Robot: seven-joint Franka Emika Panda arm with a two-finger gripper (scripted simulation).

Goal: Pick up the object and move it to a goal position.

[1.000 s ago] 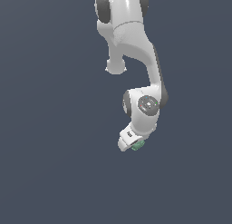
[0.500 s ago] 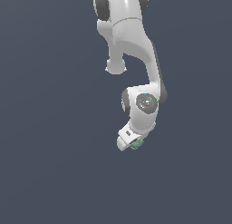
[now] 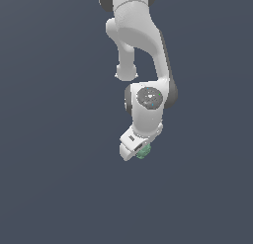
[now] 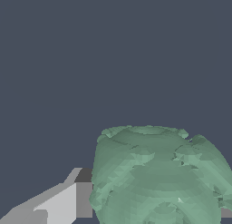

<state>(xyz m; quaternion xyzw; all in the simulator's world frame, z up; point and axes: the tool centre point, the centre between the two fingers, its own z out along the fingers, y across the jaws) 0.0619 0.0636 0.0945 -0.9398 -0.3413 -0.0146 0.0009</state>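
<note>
The object (image 3: pixel 144 151), a small lumpy green ball, sits at the tip of my white gripper (image 3: pixel 138 154), partly hidden behind the hand in the exterior view. Up close in the wrist view, the object (image 4: pixel 158 177) fills the space between my fingers. One grey-padded finger (image 4: pixel 72 200) presses against its side. Only a sliver of the other finger (image 4: pixel 225 212) shows at the picture's edge. The gripper is shut on the object, which hangs with plain dark background all around it.
Only the white arm (image 3: pixel 141 45) reaching down from above and a uniform dark blue-grey background (image 3: pixel 49 188) show. No other objects, edges or markers are visible.
The arm's wrist and the gripper holding the green object have shifted slightly towards the exterior view's left and a little upward. The grip looks unchanged.
</note>
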